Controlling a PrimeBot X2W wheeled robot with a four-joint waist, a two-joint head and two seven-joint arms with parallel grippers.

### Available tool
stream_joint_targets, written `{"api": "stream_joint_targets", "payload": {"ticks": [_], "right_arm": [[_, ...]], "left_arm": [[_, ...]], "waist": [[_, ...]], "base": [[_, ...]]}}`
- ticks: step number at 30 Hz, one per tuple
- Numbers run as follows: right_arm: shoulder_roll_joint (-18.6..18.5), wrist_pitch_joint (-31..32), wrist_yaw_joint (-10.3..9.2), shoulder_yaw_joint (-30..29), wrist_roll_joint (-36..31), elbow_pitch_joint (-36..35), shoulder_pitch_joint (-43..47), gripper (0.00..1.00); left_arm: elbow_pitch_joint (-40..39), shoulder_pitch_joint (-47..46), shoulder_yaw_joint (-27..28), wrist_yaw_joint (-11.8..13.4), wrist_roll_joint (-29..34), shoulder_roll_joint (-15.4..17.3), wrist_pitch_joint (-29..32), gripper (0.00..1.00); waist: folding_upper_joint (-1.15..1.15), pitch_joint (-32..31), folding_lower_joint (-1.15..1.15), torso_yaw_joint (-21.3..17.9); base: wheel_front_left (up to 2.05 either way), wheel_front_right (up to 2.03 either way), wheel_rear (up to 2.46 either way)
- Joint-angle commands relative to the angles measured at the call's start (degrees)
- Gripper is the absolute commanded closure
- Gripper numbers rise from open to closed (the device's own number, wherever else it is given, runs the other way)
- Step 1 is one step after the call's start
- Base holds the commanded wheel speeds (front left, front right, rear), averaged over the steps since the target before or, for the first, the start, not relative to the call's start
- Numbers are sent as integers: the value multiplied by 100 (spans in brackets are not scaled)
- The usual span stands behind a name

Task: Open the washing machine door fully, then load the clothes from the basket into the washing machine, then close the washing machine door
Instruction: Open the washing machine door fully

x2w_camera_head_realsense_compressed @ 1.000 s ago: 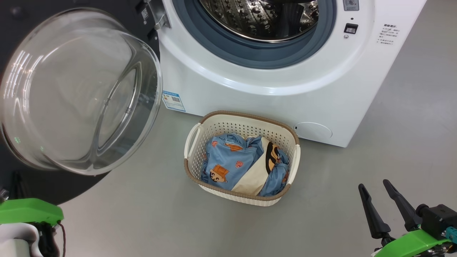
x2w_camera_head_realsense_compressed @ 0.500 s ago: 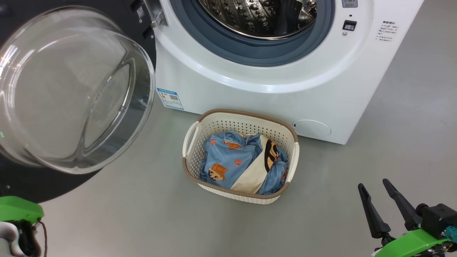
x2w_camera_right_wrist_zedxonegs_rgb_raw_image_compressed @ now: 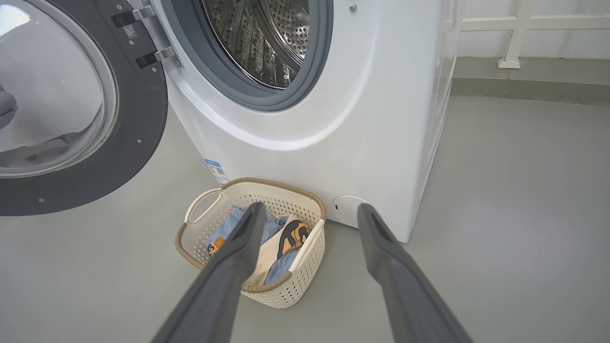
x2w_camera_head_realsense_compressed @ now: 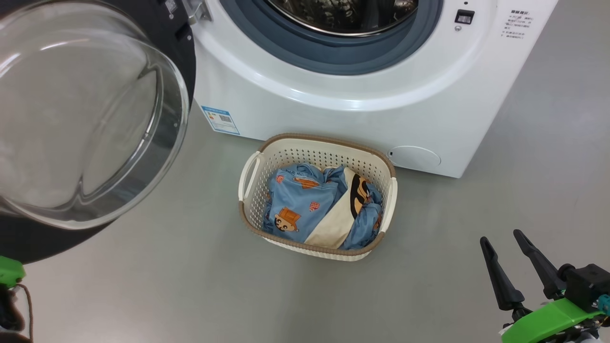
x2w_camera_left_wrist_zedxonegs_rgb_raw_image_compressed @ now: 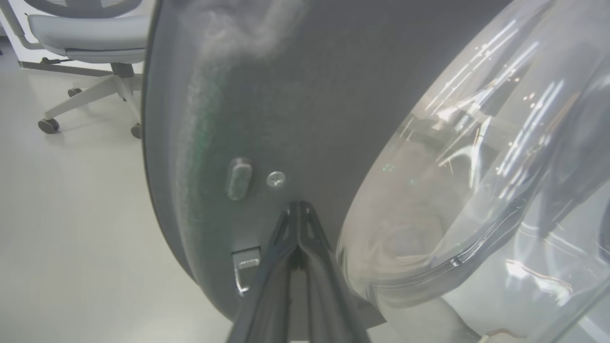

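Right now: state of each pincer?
Left pincer: closed, holding nothing, tip at the dark ring of the washing machine door.
Right pincer: open, empty, short of the basket.

The washing machine [x2w_camera_head_realsense_compressed: 333, 105] runs off the head view's top edge; print on its blue label sticker [x2w_camera_head_realsense_compressed: 220, 120] is too small to read.

Basket [x2w_camera_head_realsense_compressed: 317, 139] on the floor [x2w_camera_head_realsense_compressed: 190, 286], dead centre, clothes [x2w_camera_head_realsense_compressed: 305, 209] inside it. Washing machine [x2w_camera_head_realsense_compressed: 333, 109] just behind at twelve o'clock; washing machine door [x2w_camera_head_realsense_compressed: 86, 119] stands out at ten o'clock, left of the basket. Right claw [x2w_camera_head_realsense_compressed: 501, 237] at four o'clock, well apart.
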Motion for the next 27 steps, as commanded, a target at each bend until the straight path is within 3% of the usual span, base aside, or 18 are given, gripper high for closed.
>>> {"api": "stream_joint_targets", "payload": {"ticks": [1,27], "right_arm": [[-98,-76,50,144,-76,-148,-158,0],[-347,-76,50,188,-121,-221,-557,0]], "left_arm": [[-149,-191,147,36,57,422,-78,100],[238,-884,740,-152,373,1025,-78,100]], "waist": [[0,47,0,-21],[0,781,0,-134]], "base": [[0,0,0],[0,0,0]]}}
